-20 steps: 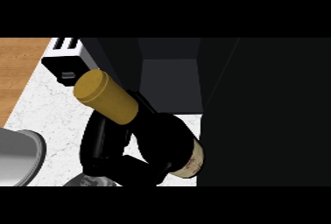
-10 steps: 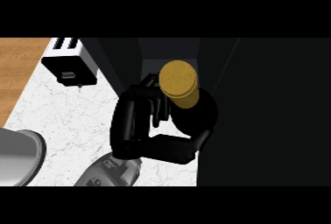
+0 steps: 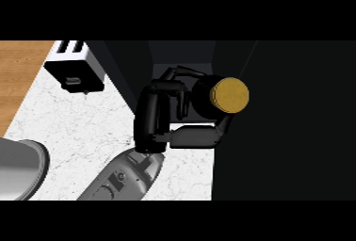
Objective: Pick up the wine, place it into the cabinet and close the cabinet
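The wine bottle points almost straight up at me, so mostly its round gold cap shows, with a little of the dark neck beside it. My left hand is shut on the bottle from its left side: fingers curl over the far side and the thumb closes under the near side. The bottle's body is hidden by the hand and the dark. Hand and bottle are at the mouth of the dark cabinet. The grey forearm comes up from the lower edge. The right hand does not show.
A wide black cabinet panel fills the right side. A white and black toaster stands at the upper left on the white marble counter. A grey rounded vessel sits at the lower left edge. Wood surface lies far left.
The left hand has carried the bottle up and to the right, toward the dark cabinet. The bottle went from lying tilted with its cap at the upper left to standing cap-up.
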### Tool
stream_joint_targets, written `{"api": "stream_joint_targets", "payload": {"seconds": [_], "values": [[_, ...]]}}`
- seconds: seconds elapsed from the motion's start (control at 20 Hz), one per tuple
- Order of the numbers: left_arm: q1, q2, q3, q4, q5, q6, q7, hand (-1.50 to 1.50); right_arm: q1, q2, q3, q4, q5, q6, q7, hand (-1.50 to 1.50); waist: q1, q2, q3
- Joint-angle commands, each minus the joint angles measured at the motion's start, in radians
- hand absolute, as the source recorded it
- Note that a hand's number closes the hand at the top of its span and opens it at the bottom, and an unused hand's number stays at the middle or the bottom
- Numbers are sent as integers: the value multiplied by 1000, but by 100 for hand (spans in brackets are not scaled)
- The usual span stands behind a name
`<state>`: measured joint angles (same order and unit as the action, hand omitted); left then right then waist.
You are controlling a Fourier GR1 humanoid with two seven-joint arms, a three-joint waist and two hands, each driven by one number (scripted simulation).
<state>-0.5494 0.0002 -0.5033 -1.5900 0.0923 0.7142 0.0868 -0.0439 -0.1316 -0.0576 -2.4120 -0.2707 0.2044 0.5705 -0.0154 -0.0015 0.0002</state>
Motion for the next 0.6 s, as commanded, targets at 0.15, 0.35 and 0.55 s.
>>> {"api": "stream_joint_targets", "payload": {"seconds": [0.15,0.35,0.55], "values": [[-11,0,-31,80,118,67,-97,150,21,-3,-9,-131,-92,-9,67,-150,-1,1,0],[16,0,-52,123,206,97,-216,150,-61,-14,-21,-147,-93,-75,147,-150,-2,1,-1],[53,0,-79,154,189,70,-266,150,-28,-11,-35,-130,-110,-43,91,-150,1,1,0]]}}
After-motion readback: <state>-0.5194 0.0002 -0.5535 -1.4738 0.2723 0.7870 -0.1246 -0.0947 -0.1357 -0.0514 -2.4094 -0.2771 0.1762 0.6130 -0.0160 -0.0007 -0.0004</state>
